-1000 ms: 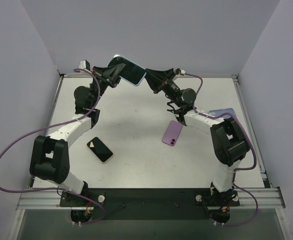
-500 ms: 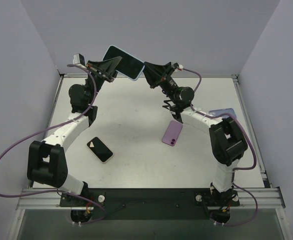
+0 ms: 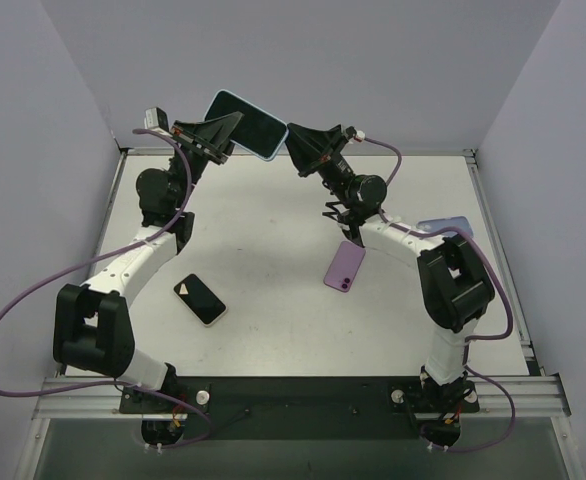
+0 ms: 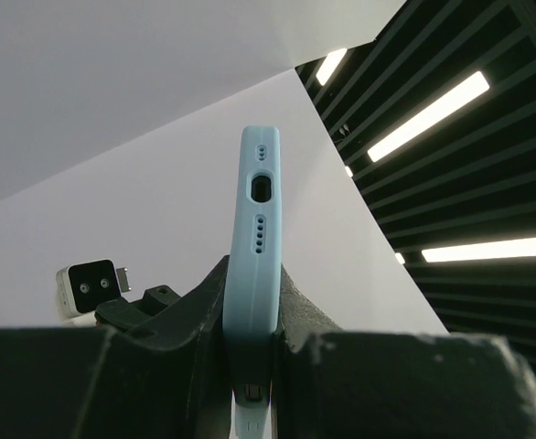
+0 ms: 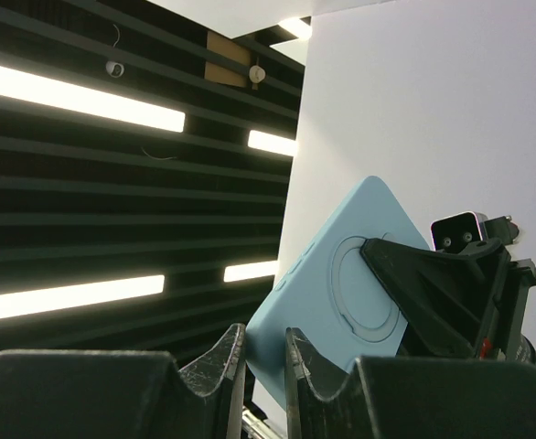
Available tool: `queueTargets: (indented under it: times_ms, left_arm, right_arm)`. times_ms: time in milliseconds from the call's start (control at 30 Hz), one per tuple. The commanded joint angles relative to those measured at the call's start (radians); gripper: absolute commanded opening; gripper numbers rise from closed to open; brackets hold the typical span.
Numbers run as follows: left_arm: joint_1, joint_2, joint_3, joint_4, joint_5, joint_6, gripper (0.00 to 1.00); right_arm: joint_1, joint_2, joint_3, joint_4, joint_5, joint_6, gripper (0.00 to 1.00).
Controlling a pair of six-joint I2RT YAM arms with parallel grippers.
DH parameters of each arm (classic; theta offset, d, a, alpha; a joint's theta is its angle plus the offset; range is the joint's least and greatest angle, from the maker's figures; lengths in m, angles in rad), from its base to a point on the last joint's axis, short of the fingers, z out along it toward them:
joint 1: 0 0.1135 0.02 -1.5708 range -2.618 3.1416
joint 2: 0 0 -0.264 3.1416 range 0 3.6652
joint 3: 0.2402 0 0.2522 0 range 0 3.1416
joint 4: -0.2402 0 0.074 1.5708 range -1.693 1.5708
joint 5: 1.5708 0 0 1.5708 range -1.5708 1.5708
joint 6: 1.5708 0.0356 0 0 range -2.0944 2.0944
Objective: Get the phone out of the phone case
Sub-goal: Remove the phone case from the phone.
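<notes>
Three loose items lie on the white tabletop (image 3: 273, 330), all well apart from the work held above them:
1. A black slab phone with its dark screen up (image 3: 200, 299), near the left arm's forearm
2. A purple rectangular phone case (image 3: 345, 266), just beside the right arm's forearm
3. A lavender flat item (image 3: 446, 227), partly hidden behind the right arm's elbow; I cannot tell what it is

Purple cables (image 3: 33, 290) loop out from each arm past the table's sides.

The light-blue phone case (image 5: 341, 283) is off the table, in the air over the far edge and in front of the back wall. The phone (image 3: 245, 124) is seated in it, with its dark screen toward the top camera, framed by the blue rim.

Both arms are raised and reach to the far side, and their wrists converge on the case from opposite ends. The left gripper (image 3: 218, 138) is clamped on the case. In my left wrist view the case stands edge-on between the fingers (image 4: 195, 311), with its port end facing the camera. The right gripper (image 3: 295, 143) meets the opposite end. Its fingers (image 5: 220, 361) are drawn almost together, and one corner of the case is pinched in the narrow gap
</notes>
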Motion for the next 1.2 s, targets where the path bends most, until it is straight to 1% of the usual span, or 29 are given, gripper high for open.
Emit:
queueTargets:
  times_ms: [0,33,67,100,167,267,300,467,600,767,1167]
  left_arm:
    - [-0.075,-0.156,0.102,0.491,0.113,-0.156,0.0]
    - [-0.081,-0.159,0.095,0.486,0.1,-0.156,0.0]
    - [-0.086,-0.163,0.074,0.489,0.094,-0.159,0.0]
    - [-0.086,-0.165,0.062,0.497,0.087,-0.162,0.0]
    - [-0.088,-0.169,0.04,0.511,0.071,-0.176,0.0]
    - [-0.088,-0.176,0.045,0.505,0.067,-0.179,0.0]
    - [-0.088,-0.176,0.057,0.502,0.068,-0.177,0.0]
    - [-0.091,-0.18,0.086,0.497,0.073,-0.17,0.0]
    - [-0.092,-0.182,0.092,0.497,0.068,-0.171,0.0]
    - [-0.094,-0.18,0.097,0.512,0.062,-0.176,0.0]
    - [-0.094,-0.171,0.103,0.563,0.042,-0.197,0.0]
  right_arm:
    - [0.058,0.055,-0.076,-0.053,-0.172,0.093,0.0]
    - [0.053,0.021,-0.093,-0.105,-0.201,0.002,0.0]
    - [0.05,0.006,-0.114,-0.154,-0.209,-0.047,0.0]
    - [0.047,-0.002,-0.14,-0.22,-0.215,-0.081,0.0]
    - [0.042,-0.007,-0.168,-0.25,-0.213,-0.12,0.0]
    - [0.044,0.047,-0.185,-0.195,-0.201,-0.052,0.0]
    - [0.045,0.064,-0.183,-0.132,-0.196,-0.02,0.0]
    - [0.07,0.153,-0.147,-0.018,-0.166,0.135,0.0]
    - [0.09,0.189,-0.105,0.026,-0.132,0.193,0.0]
    - [0.105,0.214,-0.058,0.059,-0.107,0.23,0.0]
    - [0.119,0.232,-0.053,0.057,-0.084,0.25,0.0]
